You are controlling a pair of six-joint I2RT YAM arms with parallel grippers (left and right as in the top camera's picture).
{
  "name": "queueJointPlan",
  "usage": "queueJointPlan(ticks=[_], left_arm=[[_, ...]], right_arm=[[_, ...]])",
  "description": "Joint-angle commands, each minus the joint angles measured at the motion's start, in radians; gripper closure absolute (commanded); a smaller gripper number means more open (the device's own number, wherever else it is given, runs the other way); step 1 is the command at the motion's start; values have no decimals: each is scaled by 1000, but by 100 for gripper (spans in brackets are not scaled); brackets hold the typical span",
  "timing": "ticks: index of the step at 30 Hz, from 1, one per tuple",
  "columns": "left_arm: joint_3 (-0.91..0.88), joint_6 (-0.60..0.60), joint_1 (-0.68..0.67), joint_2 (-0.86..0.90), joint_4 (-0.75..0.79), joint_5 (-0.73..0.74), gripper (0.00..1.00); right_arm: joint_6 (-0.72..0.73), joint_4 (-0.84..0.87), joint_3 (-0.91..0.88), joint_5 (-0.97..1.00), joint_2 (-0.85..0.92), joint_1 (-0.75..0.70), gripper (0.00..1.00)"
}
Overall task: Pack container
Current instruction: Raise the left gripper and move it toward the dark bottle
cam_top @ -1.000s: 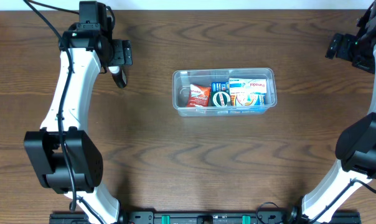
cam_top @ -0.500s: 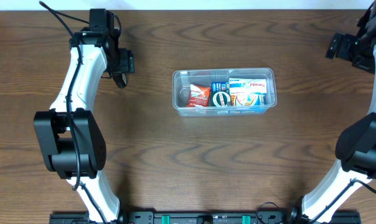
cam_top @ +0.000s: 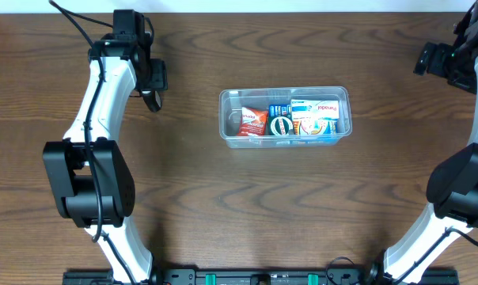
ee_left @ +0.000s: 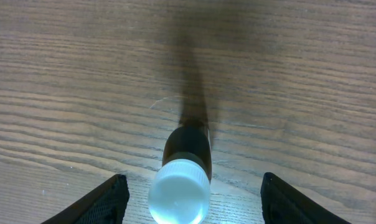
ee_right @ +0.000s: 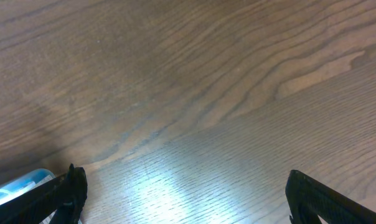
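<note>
Container (cam_top: pixel 285 139): clear plastic tub, rectangular, shallow, with rounded corners and a rolled rim; long side ran left to right.
Container position: lay flat at mid-table (cam_top: pixel 223 206), slightly toward the far edge, between the two arms and well apart from both.
Container contents: orange-red packet (cam_top: pixel 253 121) at the left, round green-and-black item (cam_top: pixel 281 125) in the middle, blue-and-white box (cam_top: pixel 316 111) filling the right part; bare floor left at the far left end.
Left gripper (cam_top: pixel 151 95): hung over the far left of the table; fingers (ee_left: pixel 107 200) spread, with wood visible on each side of a small bottle (ee_left: pixel 187 155) between them and no contact noted.
Bottle: dark body, white cap, upright on the wood; shadow thrown away from the camera.
Right gripper (cam_top: pixel 429 59): hung at the far right edge; fingers (ee_right: pixel 325 199) stood wide apart over bare wood, nothing between them.
Hard to make out: print on the packet and box not legible from overhead; nature of the round item not determined.
Cut off: only the finger tips seen in both wrist views; bottle cap clipped by the lower frame edge; pale blue object (ee_right: pixel 17 188) at the lower left of the right wrist view, mostly out of frame, not identified.
Hidden: bottle largely masked by the left gripper from overhead.
</note>
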Motion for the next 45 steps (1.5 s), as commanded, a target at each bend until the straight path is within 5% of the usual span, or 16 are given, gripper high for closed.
queueJointPlan(ticks=[1, 29, 40, 45], left_arm=[[-18, 4, 0, 19, 0, -2, 31], [-18, 4, 14, 56, 12, -2, 32], [-18, 3, 39, 56, 5, -1, 41], [-18, 3, 39, 56, 6, -1, 53]], right_arm=[[-3, 0, 16, 1, -30, -5, 1], [-3, 0, 16, 1, -30, -5, 1], [-3, 0, 16, 1, -30, -5, 1], [-3, 0, 16, 1, -30, -5, 1]])
